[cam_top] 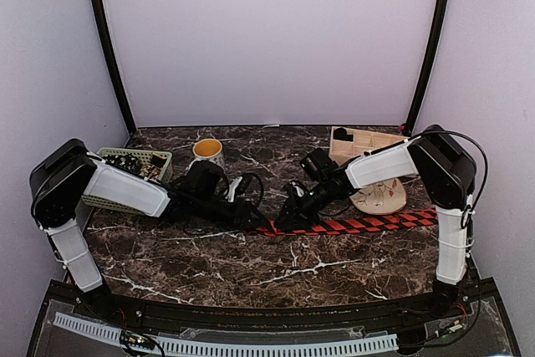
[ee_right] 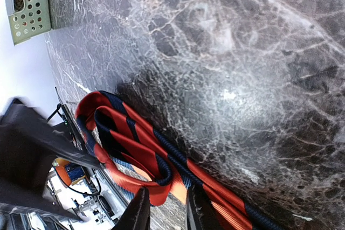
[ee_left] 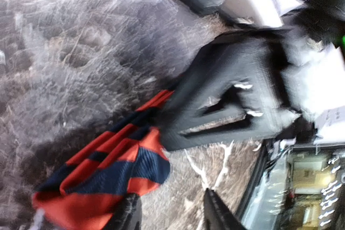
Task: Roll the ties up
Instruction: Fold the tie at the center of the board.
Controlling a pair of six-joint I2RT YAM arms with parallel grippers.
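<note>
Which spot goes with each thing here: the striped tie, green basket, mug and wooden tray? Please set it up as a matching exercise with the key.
Things:
1. striped tie
2. green basket
3. mug
4. wooden tray

Places:
A. far right corner
B. far left corner
C. laid out flat from the middle toward the right edge
D. far side, just right of the basket

Pairs: 1-C, 2-B, 3-D, 4-A
</note>
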